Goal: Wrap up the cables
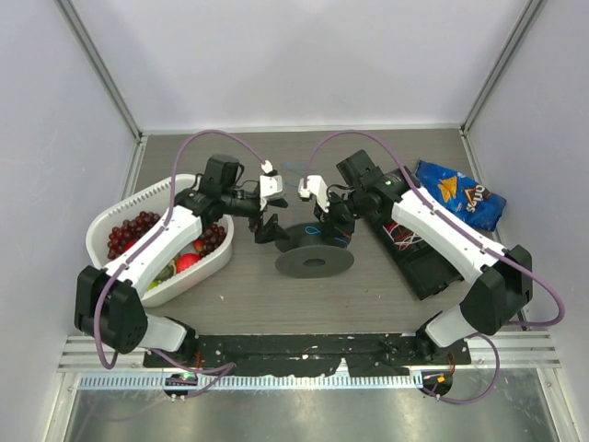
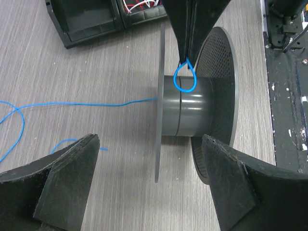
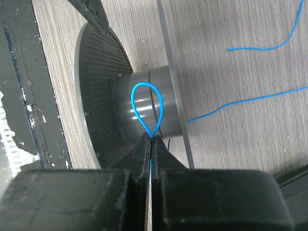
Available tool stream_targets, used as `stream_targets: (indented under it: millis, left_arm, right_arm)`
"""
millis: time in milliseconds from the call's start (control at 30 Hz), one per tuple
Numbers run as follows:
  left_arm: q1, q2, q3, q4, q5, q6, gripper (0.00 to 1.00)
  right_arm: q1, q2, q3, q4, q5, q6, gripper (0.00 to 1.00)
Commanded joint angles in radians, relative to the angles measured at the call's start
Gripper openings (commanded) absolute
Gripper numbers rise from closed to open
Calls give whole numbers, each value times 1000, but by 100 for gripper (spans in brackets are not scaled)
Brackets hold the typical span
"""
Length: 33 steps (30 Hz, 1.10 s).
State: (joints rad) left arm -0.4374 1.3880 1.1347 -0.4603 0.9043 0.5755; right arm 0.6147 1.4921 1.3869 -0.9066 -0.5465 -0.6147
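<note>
At the hub of the dark grey plastic spool [image 2: 192,108], right fingers [image 3: 136,156] clamped a loop of thin blue cable [image 2: 86,103]; left fingers [image 2: 62,183] stood apart. Unanchored, the loop might slip off once winding began.

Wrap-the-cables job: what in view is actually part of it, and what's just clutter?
Job:
- blue cable, its loop at the hub of the grey spool
- right end effector, shut on the cable
- left end effector, open beside the spool

Lying about:
- white fruit basket
- blue chip bag
- black case
</note>
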Motion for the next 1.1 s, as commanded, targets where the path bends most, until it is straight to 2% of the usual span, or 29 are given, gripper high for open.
stream_targets:
  millis: [0,300,767,1067]
  left_arm:
    - [-9,14,-27,167,79,-45,91]
    - [-58,42,-58,241,111,-46,81]
    - [-119,37,-151,428,38,-154,72]
    - [-155,28,-196,518,-45,-203,61]
  right_arm:
    - [13,4,-15,47,26,21,1]
    - [14,0,-69,147,83,86,1]
    - [17,0,-100,187,77,144,1]
    - [16,-3,-104,221,76,178,1]
